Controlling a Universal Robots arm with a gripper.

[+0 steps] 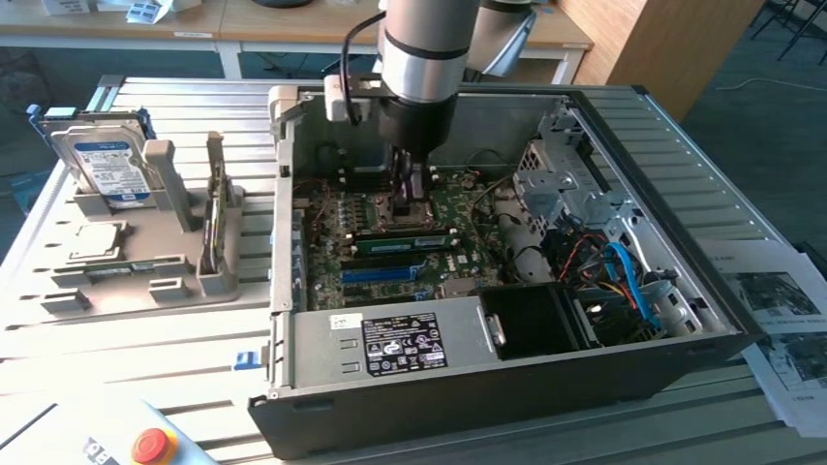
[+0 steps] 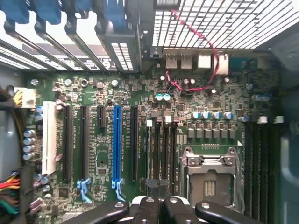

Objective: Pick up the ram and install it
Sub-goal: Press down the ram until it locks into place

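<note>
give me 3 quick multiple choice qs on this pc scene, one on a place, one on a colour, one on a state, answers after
1. Where is the hard drive?
A. on the floor
B. in the grey holder, at the exterior view's left of the case
C. on the printed sheets

2. What colour is the odd long slot among the black ones on the motherboard?
A. blue
B. red
C. yellow

3. What state is the case in?
A. shut
B. open, board showing
C. wrapped in plastic

Answers:
1 B, the drive stands upright in the holder, outside the case.
2 A, the wrist view shows one blue slot among the black ones.
3 B, the arm reaches in over the bare board.
</note>
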